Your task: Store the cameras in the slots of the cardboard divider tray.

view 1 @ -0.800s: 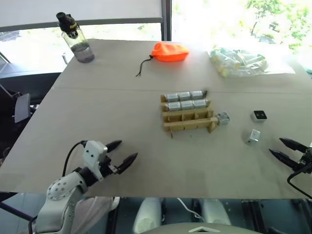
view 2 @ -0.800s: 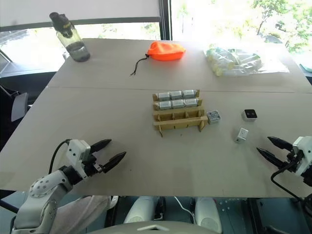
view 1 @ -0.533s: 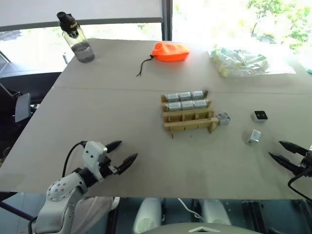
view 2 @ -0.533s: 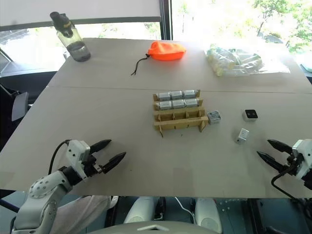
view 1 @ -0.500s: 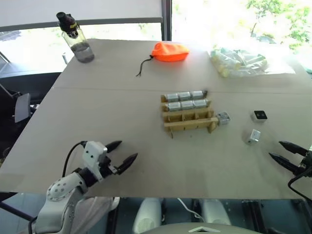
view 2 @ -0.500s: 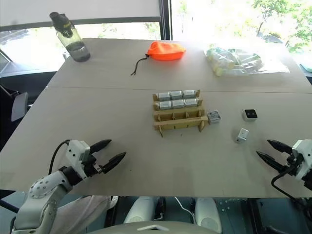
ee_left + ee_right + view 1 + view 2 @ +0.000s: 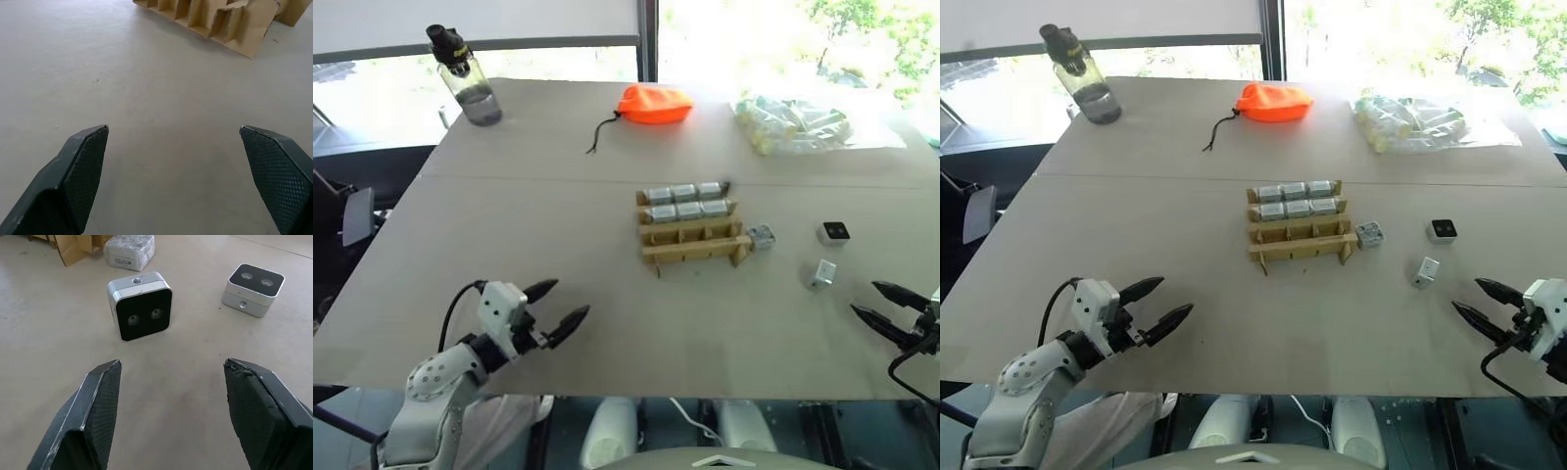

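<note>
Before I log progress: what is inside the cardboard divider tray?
The cardboard divider tray holds six cameras in its two far rows. The near row looks empty, though its partitions hide the slot bottoms.

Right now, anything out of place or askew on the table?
Three cameras lie loose right of the cardboard divider tray: one against its corner, one face up, one tipped on edge. The tray's front row is empty; its near wall looks bent.
</note>
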You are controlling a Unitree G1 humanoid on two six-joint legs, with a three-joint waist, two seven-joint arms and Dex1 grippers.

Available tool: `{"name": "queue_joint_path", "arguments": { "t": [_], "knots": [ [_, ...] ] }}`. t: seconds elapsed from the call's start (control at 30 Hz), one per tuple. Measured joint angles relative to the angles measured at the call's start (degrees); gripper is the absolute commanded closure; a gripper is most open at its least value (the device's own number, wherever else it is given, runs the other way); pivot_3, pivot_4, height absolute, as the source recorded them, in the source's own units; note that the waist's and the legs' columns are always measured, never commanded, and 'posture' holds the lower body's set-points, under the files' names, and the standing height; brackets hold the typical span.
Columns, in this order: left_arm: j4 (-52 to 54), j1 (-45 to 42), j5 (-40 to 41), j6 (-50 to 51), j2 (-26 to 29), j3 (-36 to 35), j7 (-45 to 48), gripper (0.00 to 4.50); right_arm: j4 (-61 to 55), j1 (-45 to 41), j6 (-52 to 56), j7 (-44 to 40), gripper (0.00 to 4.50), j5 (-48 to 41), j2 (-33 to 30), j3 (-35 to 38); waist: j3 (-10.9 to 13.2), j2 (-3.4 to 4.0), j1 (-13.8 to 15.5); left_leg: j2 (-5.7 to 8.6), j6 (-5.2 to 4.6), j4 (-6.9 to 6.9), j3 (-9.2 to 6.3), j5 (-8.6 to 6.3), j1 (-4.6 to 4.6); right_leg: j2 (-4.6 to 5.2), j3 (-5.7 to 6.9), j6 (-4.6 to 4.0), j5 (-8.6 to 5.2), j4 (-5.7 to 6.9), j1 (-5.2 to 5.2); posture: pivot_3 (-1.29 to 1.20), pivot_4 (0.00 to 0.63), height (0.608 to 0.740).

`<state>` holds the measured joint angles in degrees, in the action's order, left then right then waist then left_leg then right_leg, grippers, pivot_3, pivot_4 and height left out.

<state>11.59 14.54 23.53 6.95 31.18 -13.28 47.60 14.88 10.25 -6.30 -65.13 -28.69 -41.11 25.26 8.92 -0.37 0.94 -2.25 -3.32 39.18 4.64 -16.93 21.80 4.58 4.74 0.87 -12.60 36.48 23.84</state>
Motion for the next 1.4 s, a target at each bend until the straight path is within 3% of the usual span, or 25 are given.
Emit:
{"name": "queue_joint_path", "arguments": {
  "t": [0.17, 0.4, 0.53, 0.63, 0.8, 1.07, 1.4],
  "knots": [
    [-1.8, -5.2, 1.1, 0.7, 1.9, 0.0, 1.7, 0.03, -12.7, 5.9, 4.7, 10.4, 1.21, 0.3, 5.5, 0.5, 0.0, -0.03, 0.2, -0.01, 0.02, 0.00, -0.13, 0.00, 0.12, 0.01, 0.11, 0.15, 0.09, 0.00, 0.04, 0.00, 0.150, 0.726],
    [-1.0, -11.3, 8.2, 4.8, 9.3, 0.5, 14.8, 0.03, -31.3, 16.2, 11.6, 25.3, 1.21, 3.9, 14.2, -2.0, 0.0, 0.04, -0.1, -0.03, 0.05, -0.02, -0.06, 0.00, 0.11, 0.04, 0.08, 0.19, -0.12, -0.05, 0.06, 0.00, 0.150, 0.726],
    [-1.4, -16.5, 9.7, 6.2, 12.0, 0.7, 19.1, 0.03, -34.6, 17.0, 14.5, 33.1, 1.21, 7.0, 19.5, -4.2, 0.0, 0.03, -0.1, -0.06, 0.09, -0.02, -0.09, 0.02, 0.08, -0.01, 0.09, 0.20, -0.12, -0.02, 0.07, 0.00, 0.150, 0.726],
    [-1.6, -21.7, 11.8, 8.2, 15.0, 0.9, 22.9, 0.03, -37.8, 15.6, 16.7, 42.8, 1.21, 10.3, 28.0, -8.2, 0.0, 0.08, -0.2, -0.06, 0.35, -0.07, -0.06, 0.17, 0.16, -0.05, 0.03, 0.20, -0.12, 0.05, 0.22, 0.00, 0.150, 0.726],
    [-1.1, -23.7, 14.1, 9.8, 16.3, 0.9, 26.7, 0.03, -41.4, 12.7, 18.7, 52.2, 1.21, 16.1, 33.7, -14.2, 0.1, 0.08, -0.7, -0.02, 0.38, -0.08, 0.21, 0.18, 0.22, -0.20, -0.20, 0.36, -0.02, 0.05, 0.39, 0.00, 0.150, 0.726],
    [-0.3, -23.8, 15.9, 11.5, 18.1, 0.7, 29.4, 0.03, -41.9, 10.0, 18.8, 59.2, 1.21, 21.6, 37.0, -17.0, 0.1, 0.05, -0.8, -0.03, 0.41, -0.08, 0.15, 0.20, 0.29, -0.31, -0.20, 0.41, -0.04, 0.04, 0.44, 0.00, 0.150, 0.726],
    [1.5, -23.8, 17.1, 11.9, 18.9, 0.4, 30.2, 0.03, -41.1, 6.8, 18.8, 62.4, 1.21, 23.5, 38.6, -18.3, 0.1, 0.05, -1.5, -0.04, 0.45, -0.08, 0.18, 0.22, 0.23, -0.35, -0.28, 0.41, -0.03, 0.12, 0.43, 0.00, 0.150, 0.726]
  ]
}}
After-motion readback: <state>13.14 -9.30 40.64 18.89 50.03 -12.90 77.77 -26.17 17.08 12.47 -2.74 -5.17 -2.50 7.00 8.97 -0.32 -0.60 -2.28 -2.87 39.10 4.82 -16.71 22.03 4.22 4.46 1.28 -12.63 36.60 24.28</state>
